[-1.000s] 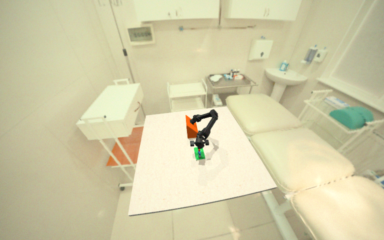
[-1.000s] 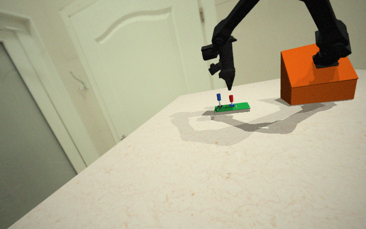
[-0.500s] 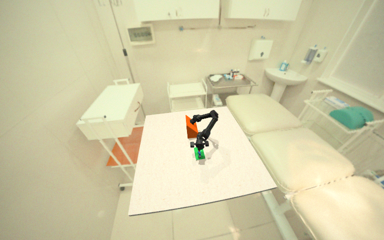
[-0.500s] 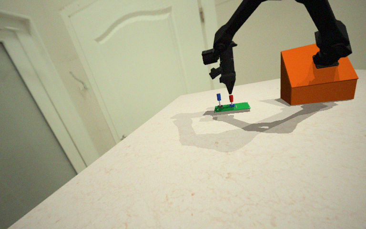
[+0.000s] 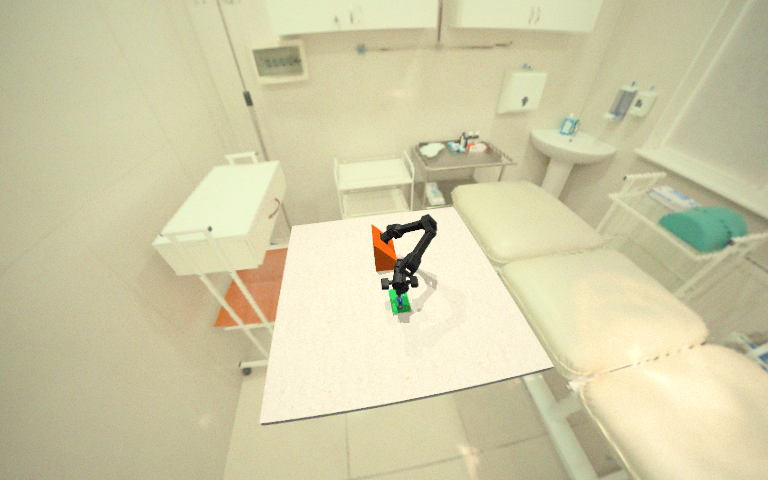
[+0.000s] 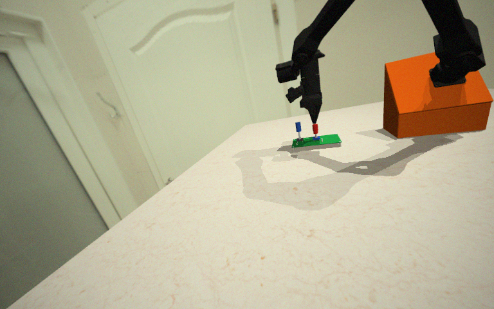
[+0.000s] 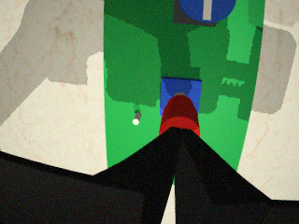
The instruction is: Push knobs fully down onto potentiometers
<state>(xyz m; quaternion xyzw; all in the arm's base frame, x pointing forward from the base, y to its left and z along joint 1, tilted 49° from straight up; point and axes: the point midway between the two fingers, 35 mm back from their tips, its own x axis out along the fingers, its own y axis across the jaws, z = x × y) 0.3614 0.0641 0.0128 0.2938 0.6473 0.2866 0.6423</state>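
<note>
My gripper [image 6: 314,120] is clenched to a single point, holding nothing, its tip meeting the top of the red knob [image 6: 314,128]. In the wrist view my fingers cover the near half of that knob, which sits over a blue potentiometer body [image 7: 181,88]. The blue knob [image 6: 298,126] stands just beside it, toward the board's far end from my wrist, raised on its shaft and untouched. Both rise from the green circuit board [image 6: 325,139], which stands on short legs near the middle of the table [image 6: 255,236]. Bare tabletop runs on all sides of the board to the table's edges. The orange block [image 6: 437,105] carrying my arm's base sits well apart behind the board.
</note>
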